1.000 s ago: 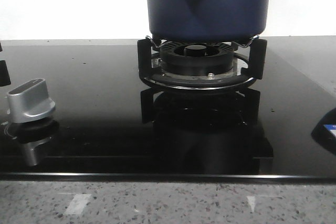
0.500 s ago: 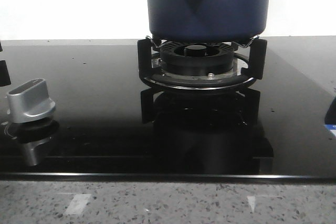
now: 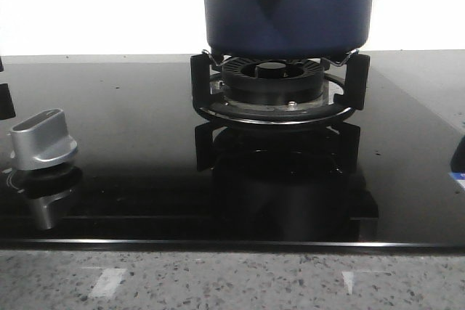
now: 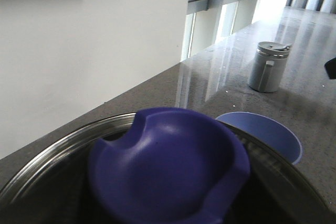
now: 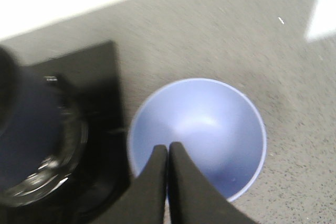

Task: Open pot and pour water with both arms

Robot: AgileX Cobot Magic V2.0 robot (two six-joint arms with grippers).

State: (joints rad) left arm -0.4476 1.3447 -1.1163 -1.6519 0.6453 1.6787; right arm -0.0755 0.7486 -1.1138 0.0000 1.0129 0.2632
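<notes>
Taking everything from the pot (image 3: 287, 5): off to its left on the black glass hob (image 3: 131, 128) stands one silver control knob (image 3: 43, 139). The one dark-blue pot sits square on the one black burner ring (image 3: 276, 99), and its one glass lid (image 4: 47, 156) is on, so I judge that lifting the lid is the step in hand. My left wrist camera looks down on the lid's one blue knob (image 4: 168, 166) from very close. My left hand's fingers are out of every view, so I cannot tell whether they are spread or closed. To do this well I would centre them either side of that knob, close firmly and lift straight up, so the steel rim does not drag on the pot's wall. To the pot's right, on the speckled desk (image 5: 294, 45), sits one blue bowl (image 5: 210, 129), empty as far as I can see. My right hand (image 5: 168, 148) hangs over the bowl's near rim, fingers pressed together and holding nothing; it must spread before it takes the pot's handle. Further from the pot than the bowl stands one grey lidded canister (image 4: 269, 66).
</notes>
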